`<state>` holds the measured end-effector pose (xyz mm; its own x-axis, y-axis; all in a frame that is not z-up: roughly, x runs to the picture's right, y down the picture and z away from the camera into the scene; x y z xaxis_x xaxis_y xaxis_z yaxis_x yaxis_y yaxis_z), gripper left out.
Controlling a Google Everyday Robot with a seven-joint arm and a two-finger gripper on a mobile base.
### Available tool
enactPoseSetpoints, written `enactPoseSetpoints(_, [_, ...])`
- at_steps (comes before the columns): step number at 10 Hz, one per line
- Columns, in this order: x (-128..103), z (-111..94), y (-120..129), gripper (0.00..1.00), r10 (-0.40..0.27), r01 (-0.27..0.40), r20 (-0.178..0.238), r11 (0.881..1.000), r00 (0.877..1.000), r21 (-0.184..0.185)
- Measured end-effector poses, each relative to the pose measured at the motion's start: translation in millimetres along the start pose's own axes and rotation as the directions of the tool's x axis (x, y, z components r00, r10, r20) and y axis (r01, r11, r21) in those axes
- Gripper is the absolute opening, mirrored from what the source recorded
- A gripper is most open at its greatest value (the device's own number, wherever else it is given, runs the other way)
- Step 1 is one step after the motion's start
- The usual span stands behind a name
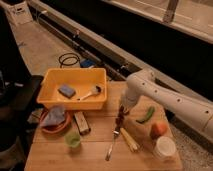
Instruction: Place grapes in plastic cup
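The grapes (120,120) are a small dark reddish cluster hanging from my gripper's closed fingers, just above the head of a fork (112,146). My gripper (121,110) is at the end of the white arm, directly over the grapes and holding their top. The plastic cup (73,140) is small, translucent and light green. It stands upright near the table's front left, well to the left of the gripper.
A yellow bin (75,98) holding a sponge and a brush stands at the back left. An orange bowl with grey cloth (54,120), a brown block (81,123), a green pepper (146,115), an orange-red fruit (158,129), a white cup (164,148) and a yellow stick (130,140) lie around.
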<state>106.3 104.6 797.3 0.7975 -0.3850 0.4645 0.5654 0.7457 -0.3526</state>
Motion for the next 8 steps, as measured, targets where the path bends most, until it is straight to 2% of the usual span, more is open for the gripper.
enactPoseSetpoints(3, [-24,-59,-9,0.00,-0.010,0.013,-0.064,0.999,0.998,0.040])
enactPoseSetpoints(4, [-43,-83,-16,0.00,-0.033,0.038,-0.090,0.998,0.995,0.054])
enactPoseSetpoints(5, [-61,-99,-22,0.00,-0.055,0.062,-0.105,0.996,0.993,0.063])
enactPoseSetpoints(7, [-104,-118,-32,0.00,-0.119,0.127,-0.109,0.990,0.987,0.060])
enactPoseSetpoints(8, [-110,-121,-34,0.00,-0.133,0.140,-0.109,0.989,0.985,0.057])
